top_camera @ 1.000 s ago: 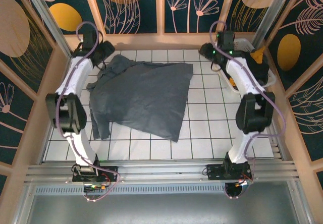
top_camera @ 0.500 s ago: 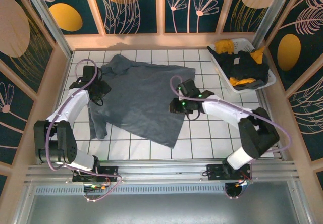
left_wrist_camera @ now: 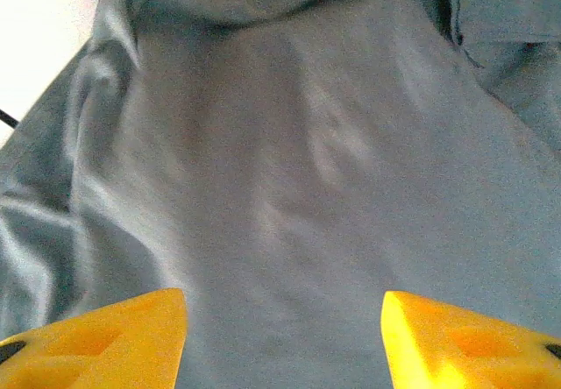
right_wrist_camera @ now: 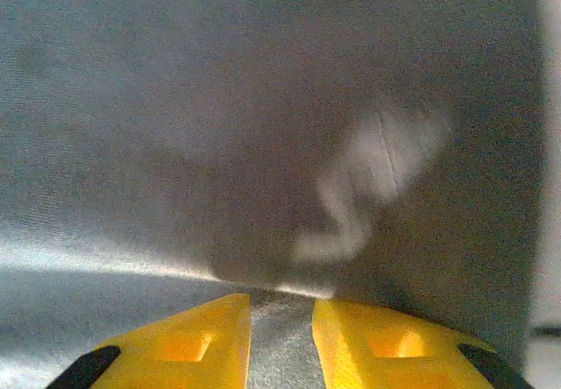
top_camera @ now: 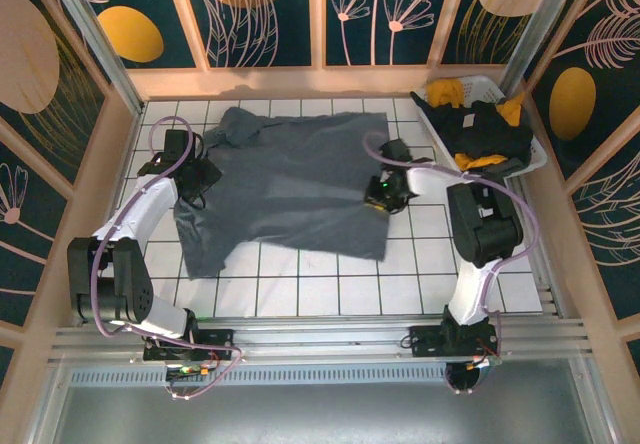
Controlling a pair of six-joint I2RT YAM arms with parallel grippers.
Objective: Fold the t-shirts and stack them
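- While the grey-blue t-shirt (top_camera: 290, 189) lies spread across the white-tiled counter (top_camera: 330, 284), its collar toward the far left corner, I have one hand at each of its sides.
- My left hand (top_camera: 196, 179) hangs low over the shirt's left side, near the sleeve. In my wrist view its yellow fingers (left_wrist_camera: 131, 336) stand wide apart, with flat cloth below and nothing gripped.
- My right hand (top_camera: 380, 196) sits at the shirt's right edge. Its fingers (right_wrist_camera: 202, 341) are drawn near together, pinching a raised ridge of the grey cloth between them.
- In the white basket (top_camera: 436, 134) at the far right corner, a black t-shirt (top_camera: 490, 129) and a mustard yellow t-shirt (top_camera: 445, 92) lie heaped together, apart from the spread one.
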